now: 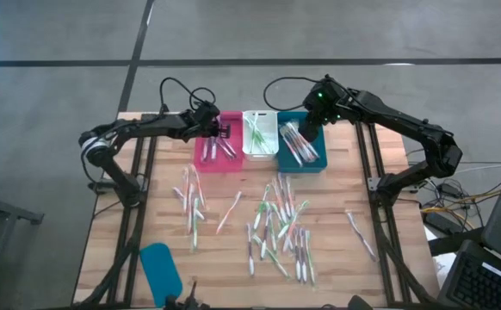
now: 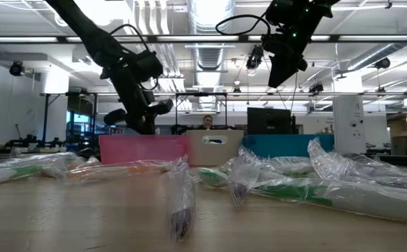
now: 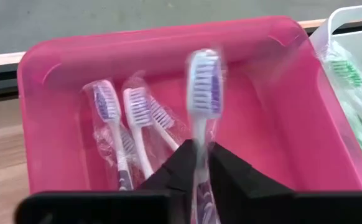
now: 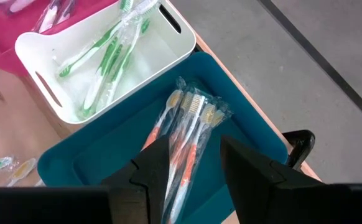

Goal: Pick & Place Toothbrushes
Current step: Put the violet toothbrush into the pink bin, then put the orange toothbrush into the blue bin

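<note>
My left gripper (image 3: 201, 155) is over the pink bin (image 1: 206, 157) at the table's far side, shut on a wrapped toothbrush with purple bristles (image 3: 204, 84). Other purple toothbrushes (image 3: 122, 124) lie on that bin's floor. My right gripper (image 4: 195, 149) hangs open above the teal bin (image 1: 312, 162), with nothing between its fingers. Orange toothbrushes (image 4: 184, 130) lie in the teal bin below it. Green ones (image 4: 106, 56) lie in the white bin (image 1: 259, 153) between the two. Many loose toothbrushes (image 1: 276, 228) lie flat on the wooden table. My left gripper pinches the toothbrush's handle (image 3: 198, 140), in its clear wrapper, between its two fingers. The fingers slant down from the table's left side and lie along the brush. Its bristled head sticks out past the fingertips over the pink bin's inside. The handle's other end is hidden behind the fingers.
A flat teal lid (image 1: 160, 269) lies near the table's front left corner. Three bins stand side by side at the far edge. Loose wrapped toothbrushes cover the table's middle, and one more lies at the right (image 1: 361, 234). A person sits beyond the table (image 2: 206, 123).
</note>
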Available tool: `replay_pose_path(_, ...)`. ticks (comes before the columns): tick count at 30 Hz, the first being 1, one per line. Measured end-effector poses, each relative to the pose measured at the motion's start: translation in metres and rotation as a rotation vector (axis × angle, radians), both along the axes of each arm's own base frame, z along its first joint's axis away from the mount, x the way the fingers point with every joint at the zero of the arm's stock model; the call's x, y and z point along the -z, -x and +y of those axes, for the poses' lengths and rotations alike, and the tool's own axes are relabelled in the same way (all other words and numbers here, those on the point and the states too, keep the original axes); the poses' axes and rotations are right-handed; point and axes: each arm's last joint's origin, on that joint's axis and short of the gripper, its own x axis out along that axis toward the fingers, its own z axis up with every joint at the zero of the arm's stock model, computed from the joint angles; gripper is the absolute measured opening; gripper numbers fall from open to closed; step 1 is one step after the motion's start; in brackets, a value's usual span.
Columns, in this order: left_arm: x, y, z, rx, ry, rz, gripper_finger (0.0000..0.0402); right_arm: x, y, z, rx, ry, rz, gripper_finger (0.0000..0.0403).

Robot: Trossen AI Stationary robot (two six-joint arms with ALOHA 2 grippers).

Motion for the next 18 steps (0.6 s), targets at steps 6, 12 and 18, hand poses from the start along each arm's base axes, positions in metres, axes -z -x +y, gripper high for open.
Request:
replay_pose_path(6,-0.001,0.001,-0.001,0.029,-0.002,0.015,0.0108,0.000,0.000,0.000,0.003,-0.002,-0.002,0.0146)
replay_pose_path(12,-0.005,0.001,-0.004,0.114,0.026,-0.001,0.0136,0.000,0.000,0.000,0.002,-0.002,0.000,0.0138)
replay_pose_path(18,-0.021,-0.001,-0.019,0.240,0.089,-0.019,0.0137,0.000,0.000,0.000,0.000,-0.004,0.005,0.0114)
